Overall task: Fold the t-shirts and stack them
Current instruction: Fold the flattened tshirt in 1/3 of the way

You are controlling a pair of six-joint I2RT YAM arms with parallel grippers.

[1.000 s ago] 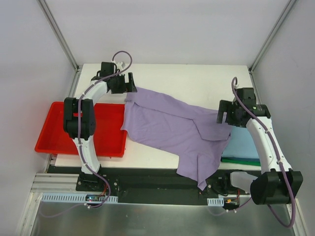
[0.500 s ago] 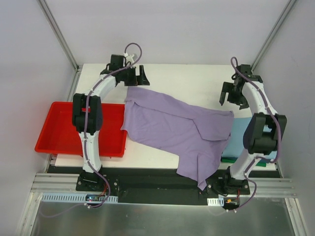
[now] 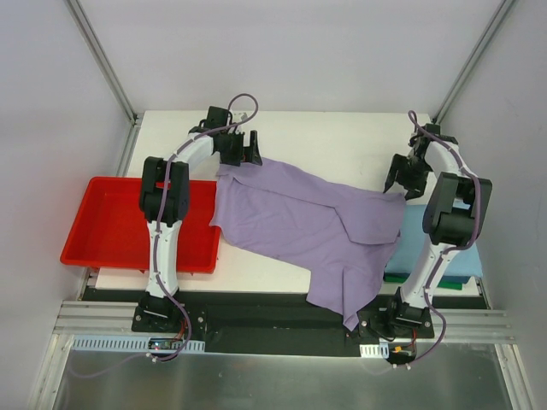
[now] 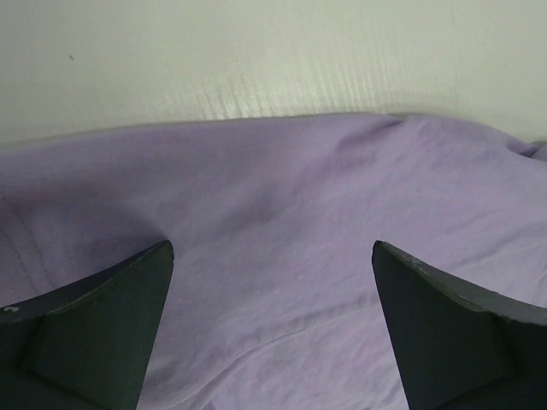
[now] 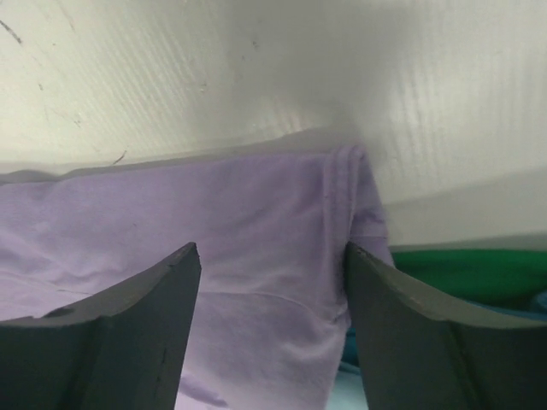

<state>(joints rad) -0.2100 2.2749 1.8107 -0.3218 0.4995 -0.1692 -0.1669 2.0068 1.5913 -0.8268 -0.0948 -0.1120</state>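
Note:
A lavender t-shirt point(image 3: 308, 224) lies spread and rumpled across the middle of the table, one part hanging over the near edge. My left gripper point(image 3: 245, 150) stands open at the shirt's far left corner. In the left wrist view the left gripper point(image 4: 269, 256) hovers low over lavender cloth point(image 4: 282, 196) with nothing pinched. My right gripper point(image 3: 402, 181) is open at the shirt's far right corner. The right wrist view shows the right gripper point(image 5: 272, 252) straddling that corner point(image 5: 282, 222). A light blue t-shirt point(image 3: 423, 246) lies on a dark green one point(image 3: 417, 278) at the right.
A red plastic tray point(image 3: 94, 243) sits on the table's left side, jutting past the edge. Bare white table point(image 3: 333, 149) runs behind the shirt to the back wall. Metal frame posts point(image 3: 102, 60) stand at the back corners.
The left gripper slid right along the shirt's far edge. The right arm swung to the back, then came down at the shirt's right corner, its jaws narrowing somewhat.

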